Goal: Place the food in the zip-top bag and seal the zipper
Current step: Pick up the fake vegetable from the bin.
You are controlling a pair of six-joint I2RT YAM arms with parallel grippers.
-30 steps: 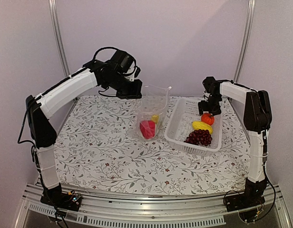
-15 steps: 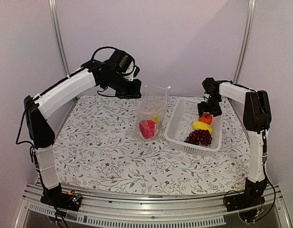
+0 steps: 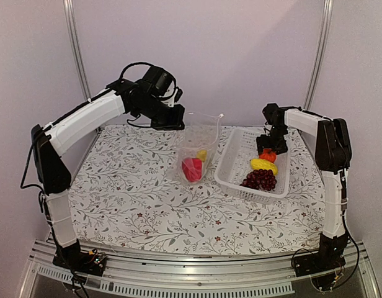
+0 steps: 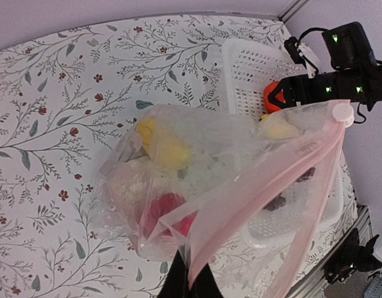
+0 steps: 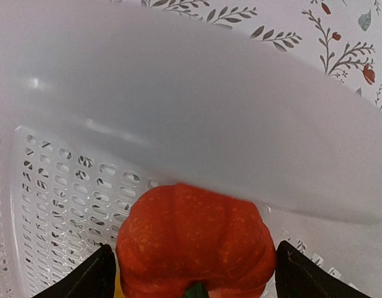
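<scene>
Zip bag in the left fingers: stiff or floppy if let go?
Likely floppy: the zip-top bag hangs creased from the left fingers pinching its rim. Probably collapses if released; only the red pepper and yellow piece inside anchor its base.

A plain pale lilac wall (image 3: pixel 240 49) stands behind, crossed by two slanted silver metal poles (image 3: pixel 76 49). The bench (image 3: pixel 135 192) wears a white floral-printed cloth, edged nearest by a ribbed aluminium rail (image 3: pixel 197 273).

bag (image 3: pixel 203 126) mouth open, orange fruit (image 5: pixel 194 239) fills R claw (image 5: pixel 192 276), basket wall (image 5: pixel 67 186) close
</scene>
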